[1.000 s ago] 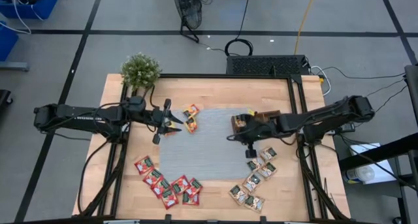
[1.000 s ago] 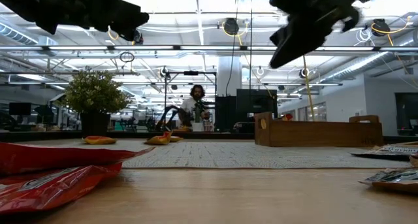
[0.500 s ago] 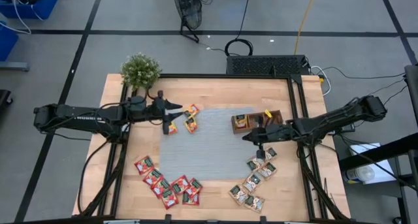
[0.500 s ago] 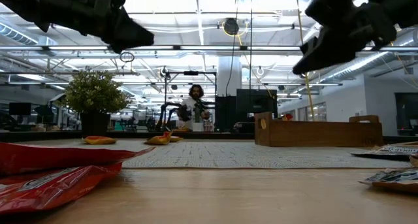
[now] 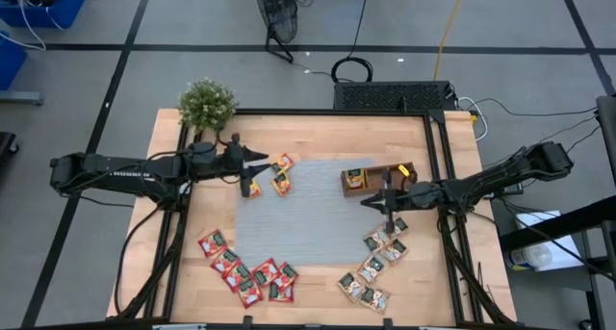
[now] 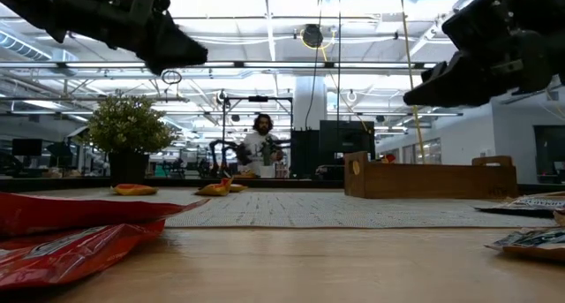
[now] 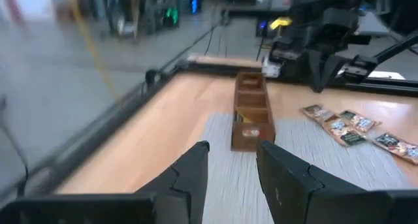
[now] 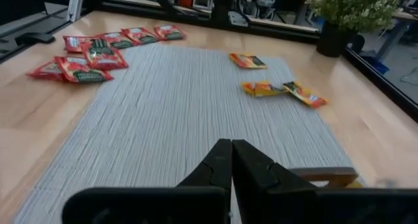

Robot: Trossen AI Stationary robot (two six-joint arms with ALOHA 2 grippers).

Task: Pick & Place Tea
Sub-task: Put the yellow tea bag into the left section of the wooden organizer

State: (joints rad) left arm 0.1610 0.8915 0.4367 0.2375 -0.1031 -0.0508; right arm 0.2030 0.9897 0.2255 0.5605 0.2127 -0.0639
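Both claws hung above the table with nothing in them. Left claw (image 5: 252, 167) hovered over the upper left corner of the grey mat (image 5: 308, 215), its fingers (image 7: 185, 178) spread apart, just beside the orange-yellow tea sachets (image 5: 280, 174) lying at that corner. Right claw (image 5: 388, 203) hovered over the mat's right edge, below the wooden tray (image 5: 377, 177), with its fingers (image 8: 222, 160) pressed together on nothing.

From above, the tea lay in four groups. Three orange-yellow sachets sat at the mat's upper left, one of them partly under the left claw. The red sachets (image 5: 246, 270) were scattered on the bare wood at the lower left, running along the mat's bottom edge. The pale and green sachets (image 5: 375, 263) lay in a loose line on the wood at the lower right, from just under the right claw down toward the table's front edge. At least one sachet (image 5: 355, 179) sat in the left compartment of the tray.

A small potted plant (image 5: 207, 104) stood at the table's upper left corner. In the low view the red sachets (image 6: 62, 228) filled the near left, the tray (image 6: 430, 179) stood at the right, and a person (image 6: 262, 146) showed far back in the room.
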